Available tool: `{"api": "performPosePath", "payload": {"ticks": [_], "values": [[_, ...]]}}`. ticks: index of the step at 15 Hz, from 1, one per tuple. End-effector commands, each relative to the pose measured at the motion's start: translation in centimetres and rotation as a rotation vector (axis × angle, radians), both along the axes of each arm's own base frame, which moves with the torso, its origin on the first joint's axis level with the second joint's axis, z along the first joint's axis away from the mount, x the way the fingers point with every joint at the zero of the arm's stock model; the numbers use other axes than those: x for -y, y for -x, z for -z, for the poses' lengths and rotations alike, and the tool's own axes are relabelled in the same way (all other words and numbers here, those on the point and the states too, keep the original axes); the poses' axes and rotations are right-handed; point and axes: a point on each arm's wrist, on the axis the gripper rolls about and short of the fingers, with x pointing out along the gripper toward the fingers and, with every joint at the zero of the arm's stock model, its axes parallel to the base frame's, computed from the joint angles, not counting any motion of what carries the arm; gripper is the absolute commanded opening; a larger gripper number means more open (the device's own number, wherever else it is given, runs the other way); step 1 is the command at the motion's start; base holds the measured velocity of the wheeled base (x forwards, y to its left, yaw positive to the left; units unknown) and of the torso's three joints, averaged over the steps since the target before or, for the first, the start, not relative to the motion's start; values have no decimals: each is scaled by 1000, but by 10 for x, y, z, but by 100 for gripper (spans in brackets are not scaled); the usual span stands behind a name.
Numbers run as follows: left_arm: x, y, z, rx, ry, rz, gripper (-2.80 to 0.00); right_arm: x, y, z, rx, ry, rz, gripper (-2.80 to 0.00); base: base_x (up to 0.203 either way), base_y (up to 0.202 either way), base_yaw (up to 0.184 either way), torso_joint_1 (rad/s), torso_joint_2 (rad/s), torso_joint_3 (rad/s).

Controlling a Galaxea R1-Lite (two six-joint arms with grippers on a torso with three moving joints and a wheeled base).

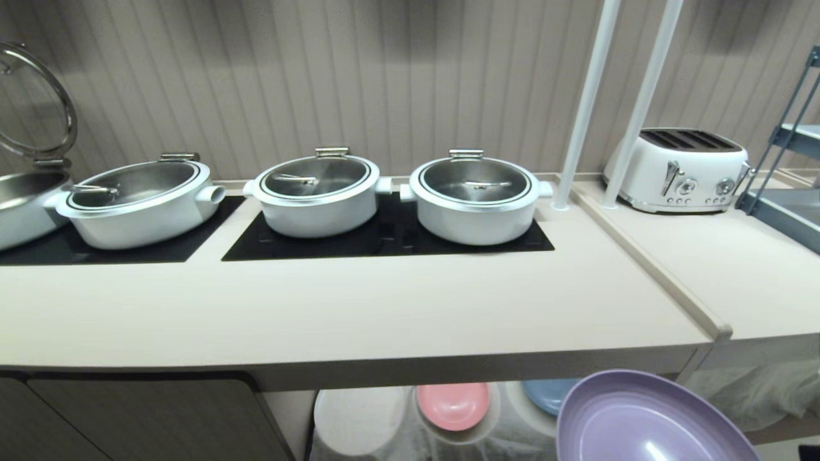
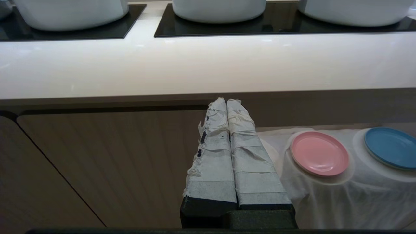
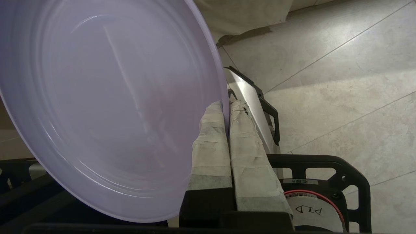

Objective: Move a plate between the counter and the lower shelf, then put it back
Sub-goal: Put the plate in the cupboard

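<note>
The lilac plate (image 1: 647,422) hangs in the air at the lower right of the head view, below and in front of the beige counter (image 1: 359,307). In the right wrist view my right gripper (image 3: 226,104) is shut on the rim of the plate (image 3: 107,107), which tilts steeply over the floor. The lower shelf (image 1: 410,442), draped in white cloth, shows under the counter. My left gripper (image 2: 226,101) is shut on nothing and points at the brown cabinet front below the counter edge.
Three lidded white pots (image 1: 474,198) stand on black hob panels (image 1: 391,243). A white toaster (image 1: 679,169) and two white poles (image 1: 586,102) are at the right. A pink plate (image 1: 452,404) and a blue plate (image 1: 551,394) rest on the shelf. A grey rack (image 1: 791,186) stands far right.
</note>
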Motion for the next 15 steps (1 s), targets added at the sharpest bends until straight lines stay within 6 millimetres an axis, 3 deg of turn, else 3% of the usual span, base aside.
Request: {"api": "performPosePath", "payload": {"ticks": [1,15], "values": [[0,0,0,1,0,0,-280,0,0,0,-5,-2,0,-280,0,0,0,-147,293,163],[0,0,0,1,0,0,-280,0,0,2,-10,-2,-2,-280,0,0,0,-153,328,173]]}}
